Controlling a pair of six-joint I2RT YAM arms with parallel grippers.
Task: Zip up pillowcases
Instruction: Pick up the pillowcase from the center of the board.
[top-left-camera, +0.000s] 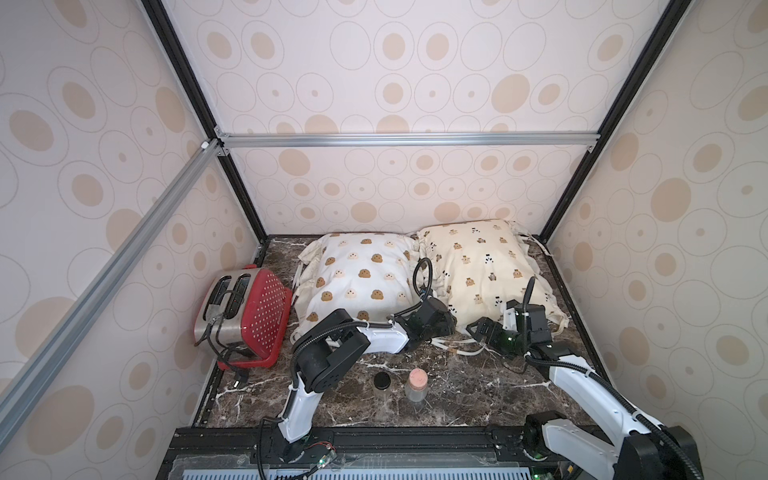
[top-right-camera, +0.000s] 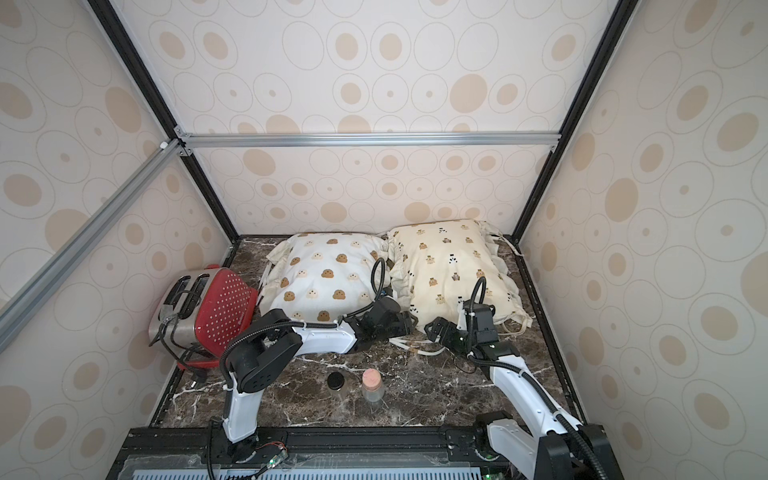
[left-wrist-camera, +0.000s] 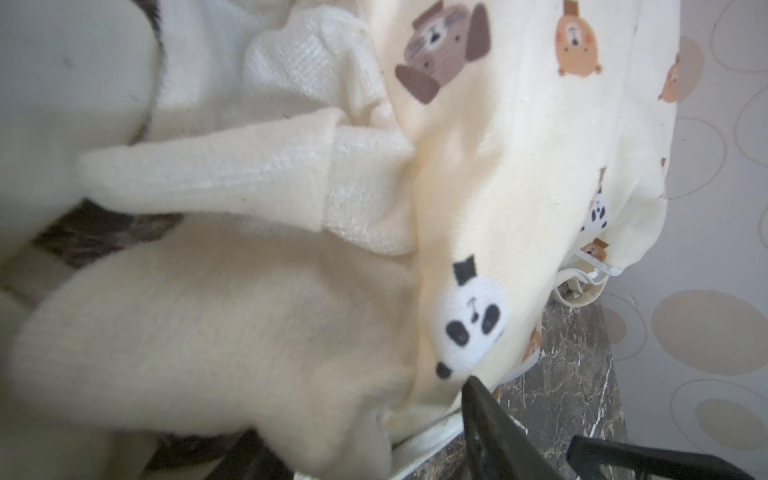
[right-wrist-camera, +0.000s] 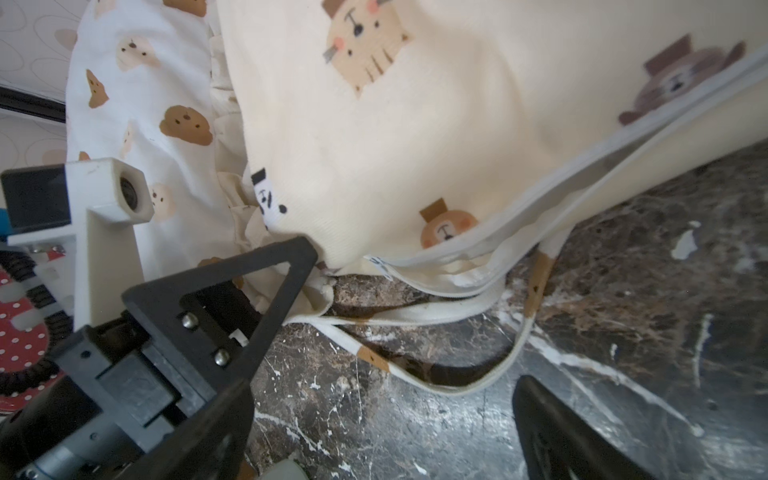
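Two pillowcases lie side by side at the back of the marble table (top-left-camera: 457, 399): a white one with brown blobs (top-left-camera: 357, 278) and a cream one with bears and pandas (top-left-camera: 478, 262). My left gripper (top-left-camera: 446, 322) is at the cream case's near left corner. Its jaws stand apart with the ruffle and corner fabric (left-wrist-camera: 291, 332) between them; one finger (left-wrist-camera: 490, 424) shows and the other is partly under cloth. My right gripper (right-wrist-camera: 382, 428) hangs open just above the table, in front of the cream case's gaping white zipper (right-wrist-camera: 540, 208). Nothing lies between its fingers.
Tie strings (right-wrist-camera: 457, 386) trail on the table in front of the cream case. A red dotted toaster (top-left-camera: 245, 316) with its cord stands at the left. A black-lidded jar (top-left-camera: 382, 384) and a pink-lidded jar (top-left-camera: 417, 384) stand near the front. Patterned walls enclose three sides.
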